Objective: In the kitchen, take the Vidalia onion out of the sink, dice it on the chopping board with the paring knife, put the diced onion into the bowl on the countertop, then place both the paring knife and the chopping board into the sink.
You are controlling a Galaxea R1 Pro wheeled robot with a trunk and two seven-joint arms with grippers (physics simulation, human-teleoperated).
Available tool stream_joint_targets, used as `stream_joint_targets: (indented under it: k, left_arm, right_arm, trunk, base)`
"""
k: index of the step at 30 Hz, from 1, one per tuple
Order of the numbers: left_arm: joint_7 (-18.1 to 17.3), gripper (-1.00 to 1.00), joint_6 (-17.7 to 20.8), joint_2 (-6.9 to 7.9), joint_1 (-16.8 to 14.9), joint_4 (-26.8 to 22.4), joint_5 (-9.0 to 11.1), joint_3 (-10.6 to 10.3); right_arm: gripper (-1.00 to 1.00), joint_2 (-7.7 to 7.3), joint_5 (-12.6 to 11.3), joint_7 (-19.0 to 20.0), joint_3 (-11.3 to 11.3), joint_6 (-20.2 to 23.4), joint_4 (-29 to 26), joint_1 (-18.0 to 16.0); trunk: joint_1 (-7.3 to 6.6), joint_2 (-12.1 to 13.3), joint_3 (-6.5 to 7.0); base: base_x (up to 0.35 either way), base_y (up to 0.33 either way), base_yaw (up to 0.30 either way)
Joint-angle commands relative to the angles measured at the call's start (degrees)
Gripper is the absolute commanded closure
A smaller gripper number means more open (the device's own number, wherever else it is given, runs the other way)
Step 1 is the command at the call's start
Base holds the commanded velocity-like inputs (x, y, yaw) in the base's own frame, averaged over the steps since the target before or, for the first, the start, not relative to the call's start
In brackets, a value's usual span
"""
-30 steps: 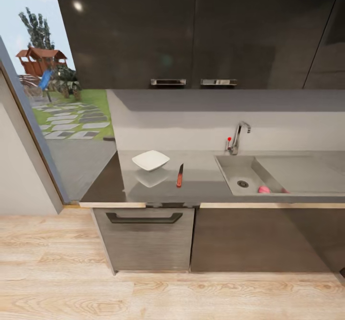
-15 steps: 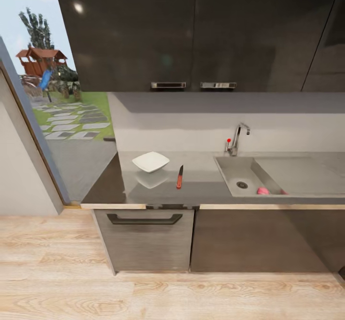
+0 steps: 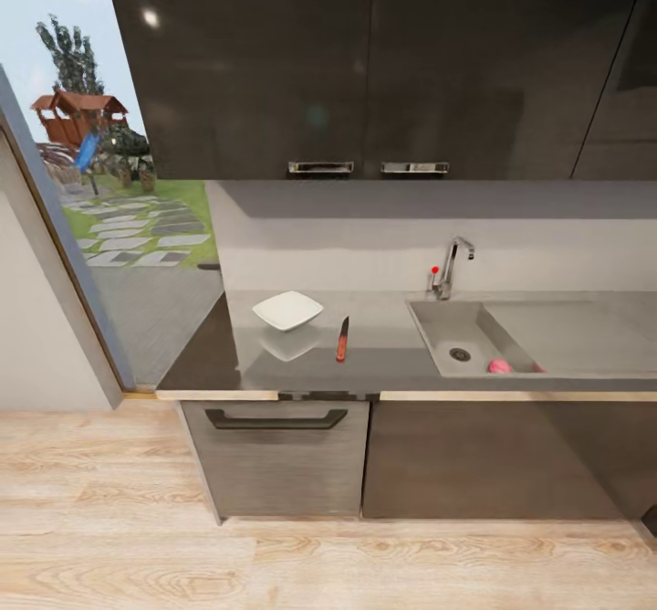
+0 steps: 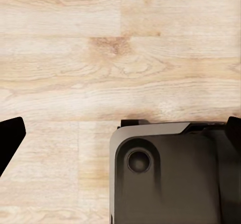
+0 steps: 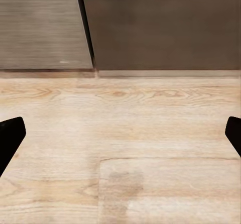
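The Vidalia onion (image 3: 499,365) is a small pinkish ball lying in the sink (image 3: 440,326), near the basin's front right corner beside the drain. Left of the sink, on the grey countertop (image 3: 392,361), lies the paring knife (image 3: 342,338) with its red handle toward me. The white bowl (image 3: 287,310) stands just left of the knife. The chopping board is out of view. My left gripper (image 4: 120,133) is open over the wooden floor, above a dark part of my base. My right gripper (image 5: 120,136) is open too, low over the floor and facing the cabinet fronts.
A chrome tap (image 3: 452,263) with a red knob stands behind the sink. Dark wall cabinets (image 3: 365,62) hang above the counter. A drawer front with a dark handle (image 3: 276,418) sits under the bowl. A large window (image 3: 119,217) is on the left. Wooden floor (image 3: 319,564) separates me from the counter.
The whole head view has shifted slightly, so the camera moved. The onion, knife and bowl have stayed in their places.
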Motion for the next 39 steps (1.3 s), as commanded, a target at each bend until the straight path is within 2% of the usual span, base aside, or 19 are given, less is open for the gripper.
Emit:
stream_joint_targets:
  k: [1, 28, 39]
  left_arm:
    - [0.01, -1.0, -0.07, 0.0, 0.02, -0.09, -0.02, 0.05]
    - [0.01, -1.0, -0.15, 0.0, 0.02, -0.09, -0.02, 0.07]
    - [0.01, -1.0, -0.12, 0.0, 0.02, -0.09, -0.02, 0.1]
  right_arm:
    - [-1.0, 0.01, 0.03, -0.01, -0.02, -0.17, 0.03, -0.04]
    - [-1.0, 0.01, 0.03, -0.01, 0.07, -0.23, 0.03, -0.04]
    - [-1.0, 0.07, 0.03, -0.01, 0.13, -0.18, 0.03, -0.05]
  trunk:
    - [-0.21, 0.34, 0.1]
    - [-6.14, 11.17, 4.95]
    - [-6.14, 11.17, 4.95]
  base:
    - [0.0, 0.0, 0.0]
    - [0.0, 0.0, 0.0]
    - [0.0, 0.0, 0.0]
